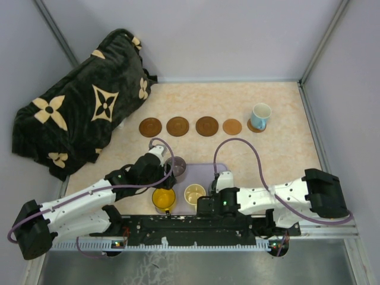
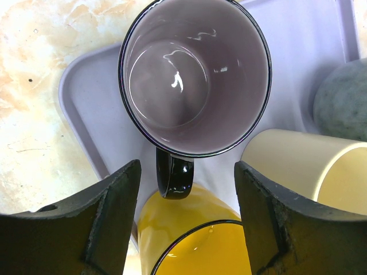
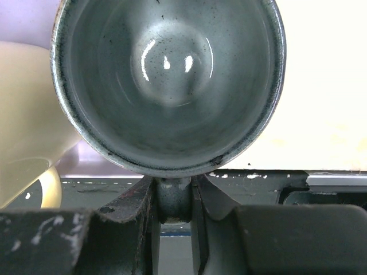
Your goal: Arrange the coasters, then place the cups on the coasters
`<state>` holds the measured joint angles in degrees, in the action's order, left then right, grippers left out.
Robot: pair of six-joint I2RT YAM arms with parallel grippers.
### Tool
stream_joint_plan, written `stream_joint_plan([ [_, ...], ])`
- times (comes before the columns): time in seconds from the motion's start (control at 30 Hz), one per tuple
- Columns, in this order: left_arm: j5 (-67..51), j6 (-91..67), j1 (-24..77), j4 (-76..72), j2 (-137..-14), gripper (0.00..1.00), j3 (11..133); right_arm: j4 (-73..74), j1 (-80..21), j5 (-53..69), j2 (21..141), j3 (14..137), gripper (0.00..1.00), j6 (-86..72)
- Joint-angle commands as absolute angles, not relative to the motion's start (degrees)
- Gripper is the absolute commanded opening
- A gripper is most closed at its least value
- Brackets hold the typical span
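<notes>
Looking along our right wrist, we see the right gripper (image 3: 174, 200) pinched narrowly on the handle of the grey-green cup (image 3: 166, 80), at the right part of the tray (image 1: 221, 168). Our left gripper (image 2: 186, 212) stands wide open and holds nothing, its fingers either side of the handle of the purple cup (image 2: 195, 74) at the tray's left end. The yellow cup (image 1: 164, 199) and cream cup (image 1: 194, 193) sit along the tray's near edge. Beyond the tray five coasters (image 1: 177, 126) lie in a row, and the blue cup (image 1: 260, 116) stands on the rightmost.
</notes>
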<state>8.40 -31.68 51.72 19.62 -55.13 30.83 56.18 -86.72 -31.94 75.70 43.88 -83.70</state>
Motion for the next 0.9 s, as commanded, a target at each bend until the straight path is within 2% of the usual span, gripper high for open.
stream_joint_plan([
  [0.0, 9.23, -31.91, 51.95, 19.27, -54.41, 0.73, 29.93, 59.42, -85.7, -36.53, 76.07, 45.21, 0.0, -83.79],
  [0.33, 10.07, -31.66, 51.95, 18.9, -54.06, 0.73, 30.15, 68.13, -85.25, -47.51, 78.92, 54.21, 0.0, -83.09],
  [0.6, 10.87, -31.57, 51.96, 18.9, -53.72, 0.73, 30.54, 67.25, -80.09, -53.93, 74.75, 55.32, 0.0, -78.01],
  [0.73, 11.19, -31.11, 51.98, 18.49, -54.01, 0.73, 30.82, 61.75, -73.74, -57.23, 71.21, 54.5, 0.0, -69.74],
  [0.87, 11.55, -30.56, 51.97, 18.2, -55.09, 0.73, 31.97, 47.19, -65.48, -57.58, 66.71, 52.08, 0.0, -51.5],
])
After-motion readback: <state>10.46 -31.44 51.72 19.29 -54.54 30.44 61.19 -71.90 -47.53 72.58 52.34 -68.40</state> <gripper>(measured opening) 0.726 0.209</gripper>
